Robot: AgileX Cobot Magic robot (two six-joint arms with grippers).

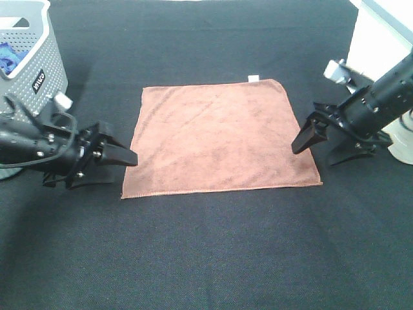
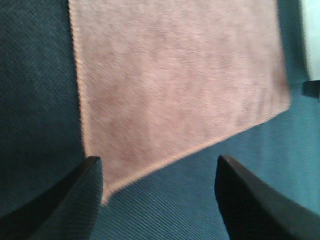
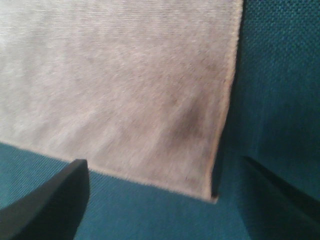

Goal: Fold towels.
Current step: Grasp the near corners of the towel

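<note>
Reddish-brown square microfibre towel (image 1: 219, 139) lies flat and unfolded, mid black cloth-covered counter (image 1: 213, 258); small white tag (image 1: 254, 79) at far edge. Left gripper (image 1: 118, 157) spread wide, empty, just beside near-left corner (image 2: 105, 199). Right gripper (image 1: 314, 155) also spread, empty, beside near-right corner (image 3: 212, 196). Step in hand, judged: pinch both near corners. To do well: lower until one finger slips under hem, close on cloth alone, lift both level, carry to far edge, match hems.

Towel (image 1: 221, 139) lies flat on table (image 1: 206, 258), frame centre; tag (image 1: 253, 79) at its upper edge. Left gripper (image 1: 121, 147) sits just left of towel's lower-left corner, right gripper (image 1: 321, 150) just right of its right edge. Basket (image 1: 40, 61) upper left, behind left gripper.
</note>
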